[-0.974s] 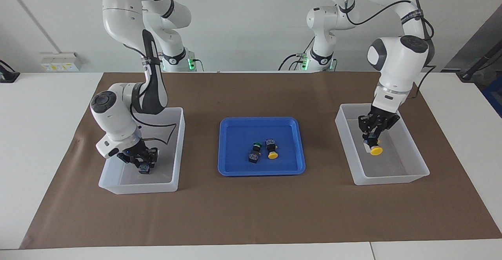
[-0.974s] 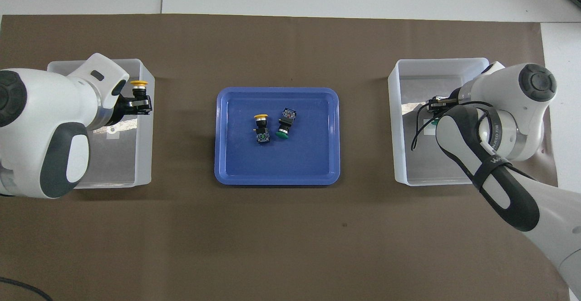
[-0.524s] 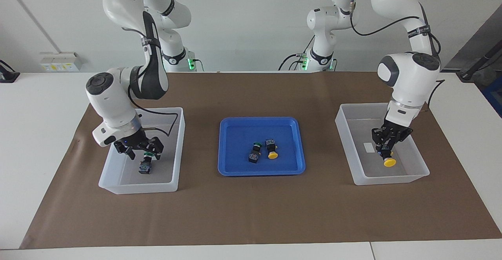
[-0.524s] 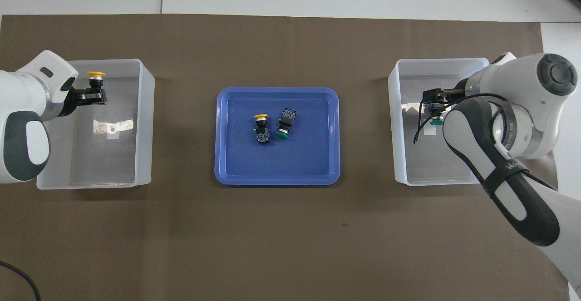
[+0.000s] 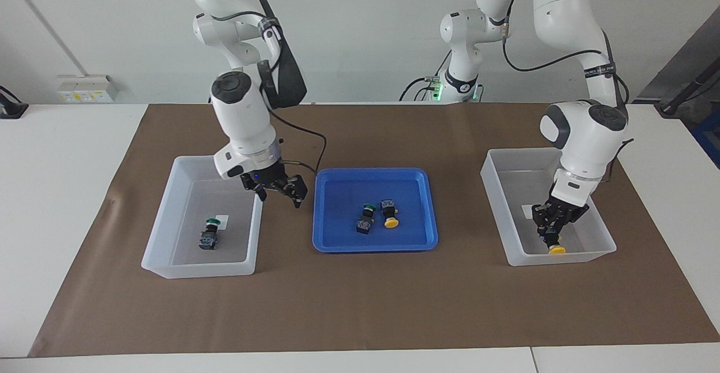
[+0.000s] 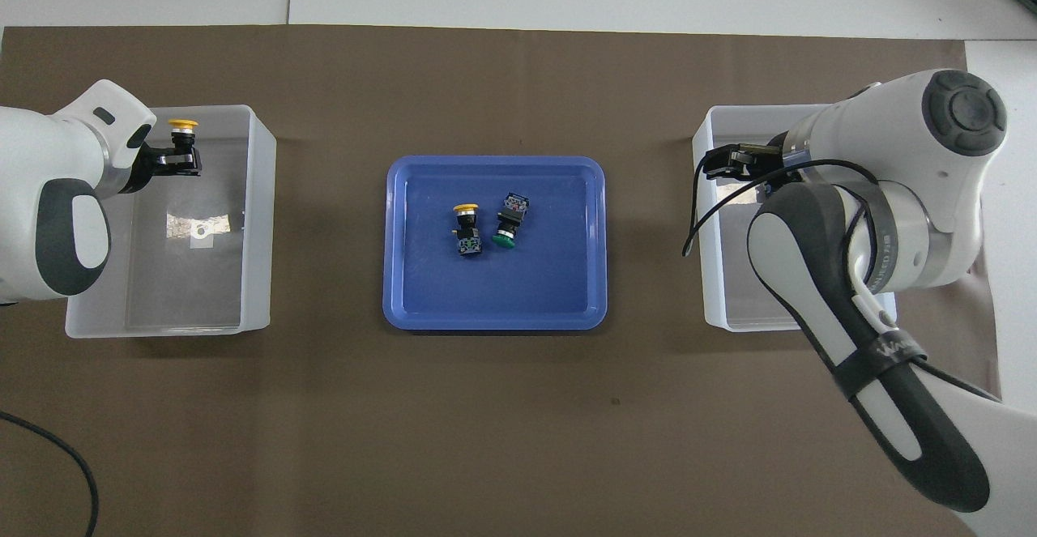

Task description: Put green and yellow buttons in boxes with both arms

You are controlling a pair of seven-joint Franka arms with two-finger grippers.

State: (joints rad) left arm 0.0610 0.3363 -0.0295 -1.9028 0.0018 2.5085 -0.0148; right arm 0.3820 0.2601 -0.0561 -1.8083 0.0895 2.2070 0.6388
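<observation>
My left gripper (image 5: 554, 228) is shut on a yellow button (image 5: 557, 250) and holds it low inside the box (image 5: 562, 258) at the left arm's end; gripper (image 6: 177, 161), button (image 6: 182, 125) and box (image 6: 258, 197) also show in the overhead view. My right gripper (image 5: 279, 190) is open and empty, raised over the tray-side wall of the other box (image 5: 197, 269). A green button (image 5: 209, 235) lies in that box. In the overhead view the right gripper (image 6: 727, 163) is over this box's rim (image 6: 778, 112), and the arm hides the green button.
A shallow blue tray (image 5: 337, 243) sits between the boxes and holds one green button (image 5: 367, 216) and one yellow button (image 5: 389, 215), lying side by side. They also show in the overhead view on the tray (image 6: 421, 294): yellow (image 6: 467, 228), green (image 6: 507, 221). Brown paper covers the table.
My right gripper let go of the green button in its box, opened, rose and swung toward the tray. My left gripper carried the yellow button lower in its box, away from the robots.
</observation>
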